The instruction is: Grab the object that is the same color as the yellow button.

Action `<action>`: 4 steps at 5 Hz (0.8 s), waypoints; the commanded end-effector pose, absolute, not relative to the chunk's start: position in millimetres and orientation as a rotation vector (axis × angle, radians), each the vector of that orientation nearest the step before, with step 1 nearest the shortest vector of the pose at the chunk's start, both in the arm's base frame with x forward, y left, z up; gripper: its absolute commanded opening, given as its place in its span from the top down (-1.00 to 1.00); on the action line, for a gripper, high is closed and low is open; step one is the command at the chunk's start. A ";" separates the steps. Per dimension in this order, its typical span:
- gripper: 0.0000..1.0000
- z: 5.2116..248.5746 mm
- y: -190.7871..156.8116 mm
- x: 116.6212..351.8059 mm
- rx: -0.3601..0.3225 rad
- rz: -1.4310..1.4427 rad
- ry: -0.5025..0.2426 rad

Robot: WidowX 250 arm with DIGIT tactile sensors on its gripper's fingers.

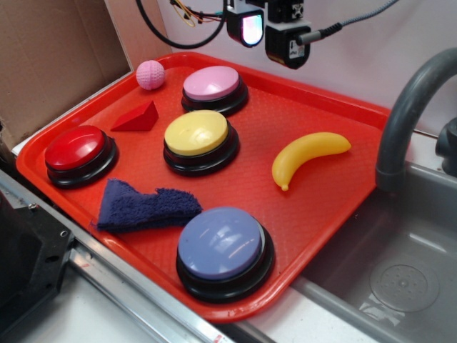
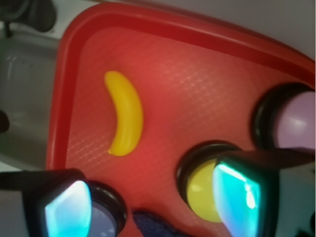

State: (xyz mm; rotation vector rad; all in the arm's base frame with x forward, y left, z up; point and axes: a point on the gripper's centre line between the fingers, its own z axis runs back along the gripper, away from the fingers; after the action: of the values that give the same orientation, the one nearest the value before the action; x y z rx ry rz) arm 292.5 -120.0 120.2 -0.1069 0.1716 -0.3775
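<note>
While hovering high over tray [image 1: 335, 214], my gripper [image 2: 153, 197] spread wide, holding nothing. Banana [image 2: 126, 121] lies on tray's bare part, apart from yellow button [image 1: 198, 134]. Risk: smooth curve slips from fingers if descent off-centre.

Red tray [image 1: 321, 107]: pink [image 1: 212, 83], red [image 1: 75, 146], lavender-blue buttons [image 1: 221, 243]; pink ball [image 1: 150, 74]; red wedge [image 1: 137, 118]; navy cloth [image 1: 143, 207]

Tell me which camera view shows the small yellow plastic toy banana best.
The wrist view. The curved yellow plastic toy banana lies whole and unobstructed on the red plastic tray, seen from above, apart from the gripper. The exterior view also shows the banana whole, but smaller and at a slant.
</note>
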 end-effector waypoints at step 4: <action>-1.00 69.5 -150.0 307.1 -0.133 -0.511 0.185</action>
State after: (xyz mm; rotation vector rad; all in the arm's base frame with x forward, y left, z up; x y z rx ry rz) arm 306.6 -142.5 51.5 -0.1210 0.2591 -0.4755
